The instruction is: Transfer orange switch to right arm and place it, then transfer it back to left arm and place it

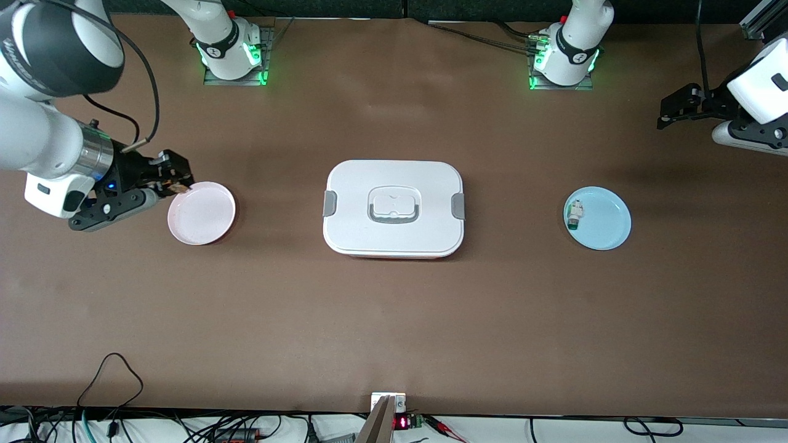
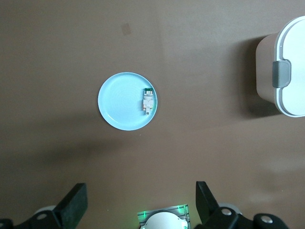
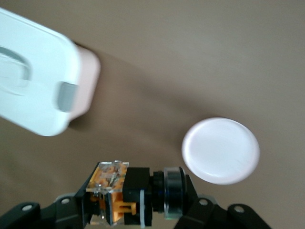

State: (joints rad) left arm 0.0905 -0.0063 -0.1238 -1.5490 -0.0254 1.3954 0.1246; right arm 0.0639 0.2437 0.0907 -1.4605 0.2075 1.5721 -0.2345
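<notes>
The orange switch, a black block with an orange, clear-capped end, lies crosswise between the jaws of my right gripper, which is shut on it. In the front view that gripper hangs at the rim of a pink plate toward the right arm's end. The white box with grey clasps sits mid-table, lid on. My left gripper hangs open and empty in the air at the left arm's end, its fingers spread wide.
A light blue plate toward the left arm's end holds a small white-and-green component. The two arm bases stand along the table's far edge. Cables trail at the near edge.
</notes>
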